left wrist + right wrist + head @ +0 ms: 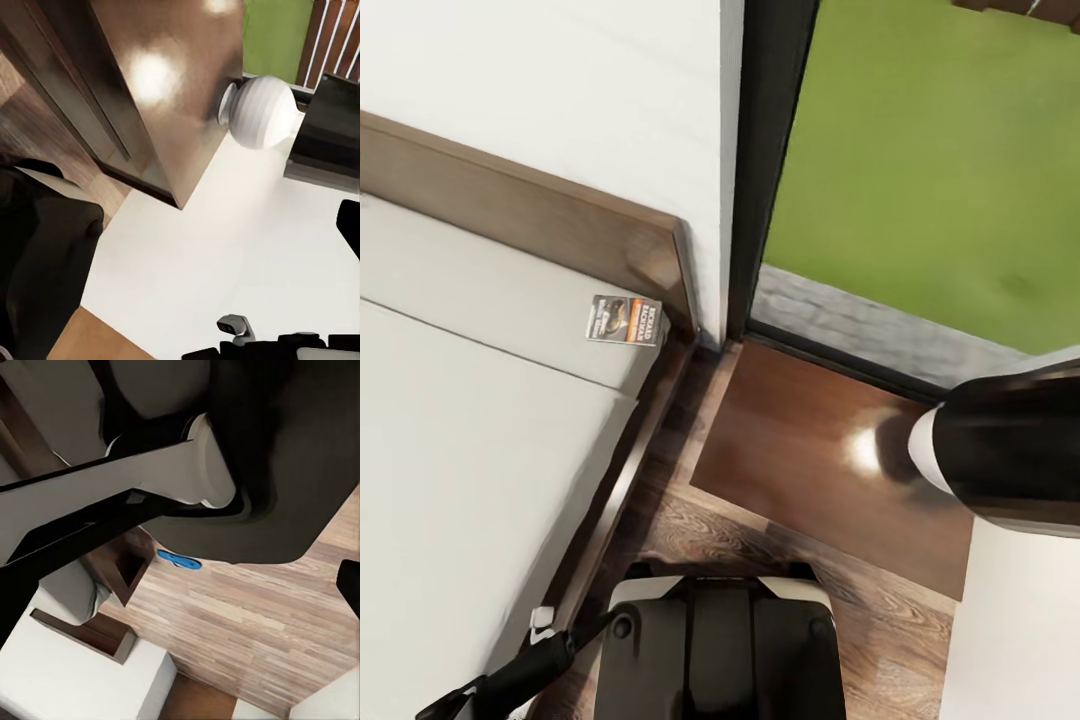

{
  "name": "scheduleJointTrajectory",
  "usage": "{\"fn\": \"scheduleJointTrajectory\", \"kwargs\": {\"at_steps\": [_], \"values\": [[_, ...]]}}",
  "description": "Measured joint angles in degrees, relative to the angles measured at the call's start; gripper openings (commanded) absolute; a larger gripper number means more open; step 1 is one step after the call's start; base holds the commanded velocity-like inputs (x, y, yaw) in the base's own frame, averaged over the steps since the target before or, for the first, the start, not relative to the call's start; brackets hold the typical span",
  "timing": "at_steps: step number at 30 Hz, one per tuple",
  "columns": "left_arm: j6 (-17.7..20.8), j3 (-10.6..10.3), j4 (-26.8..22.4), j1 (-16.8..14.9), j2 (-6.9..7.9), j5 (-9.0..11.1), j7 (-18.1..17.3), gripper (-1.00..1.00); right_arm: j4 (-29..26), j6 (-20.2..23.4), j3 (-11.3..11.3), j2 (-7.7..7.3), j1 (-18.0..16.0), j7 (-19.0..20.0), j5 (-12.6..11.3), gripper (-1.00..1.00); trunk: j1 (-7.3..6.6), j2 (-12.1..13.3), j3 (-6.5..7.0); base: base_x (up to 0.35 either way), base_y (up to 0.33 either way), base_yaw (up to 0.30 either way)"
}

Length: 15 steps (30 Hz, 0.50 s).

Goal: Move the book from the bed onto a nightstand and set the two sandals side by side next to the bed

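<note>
book (624,320): one, thin, dark pictured cover, orange band, white lettering, flat on bed (470,400) corner by headboard (540,215) | nightstand (810,460): one, glossy brown, beside bed | sandal (178,560): one, blue, on floor (255,622) | both grippers: opening cannot tell

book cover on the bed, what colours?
The book has a dark cover picture, an orange band and white lettering; clearest in the head view.

Glossy black trunk (720,655) with white shoulder trim, slim black left arm (520,672), black-and-white lamp on the nightstand.
</note>
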Motion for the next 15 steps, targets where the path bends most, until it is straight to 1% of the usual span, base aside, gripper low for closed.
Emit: {"fn": "scheduleJointTrajectory", "kwargs": {"at_steps": [3,8,10,11,12,13,15], "values": [[-0.05,-0.04,0.0,0.0,-0.19,0.0,0.05,1.0,-0.29,0.34,-0.09,-0.88,0.0,0.19,-0.07,1.0,0.0,0.0,-0.03,0.0,0.0,0.018],[-0.06,0.0,0.45,-0.03,-0.71,-0.05,0.08,1.0,-1.36,0.73,-0.34,-4.01,-0.03,0.4,-0.11,1.0,0.0,0.0,-0.04,0.0,0.0,0.005],[-0.07,0.02,0.76,-0.03,-0.8,-0.1,0.08,1.0,-4.31,2.09,-0.52,-5.31,-0.04,0.46,-0.03,1.0,0.0,0.0,-0.04,0.0,0.0,0.001],[-0.07,0.03,0.87,-0.02,-0.82,-0.12,0.08,1.0,-8.74,6.35,-0.42,-6.23,-0.05,0.45,-0.07,1.0,0.0,-0.01,-0.04,0.0,0.0,0.0],[-0.07,0.03,0.91,-0.02,-0.83,-0.13,0.08,1.0,-12.17,10.5,-0.33,-6.69,-0.06,0.47,-0.05,1.0,0.0,0.0,-0.04,0.0,0.0,0.0],[-0.07,0.03,0.92,-0.01,-0.84,-0.13,0.08,1.0,-13.9,12.57,-0.31,-6.88,-0.04,0.49,-0.02,1.0,0.0,0.0,-0.04,0.0,0.0,0.0],[-0.07,0.03,0.95,-0.01,-0.85,-0.13,0.08,1.0,-19.95,18.73,-0.4,-7.29,-0.04,0.55,-0.07,1.0,0.0,0.0,-0.04,0.0,0.0,0.0]]}}
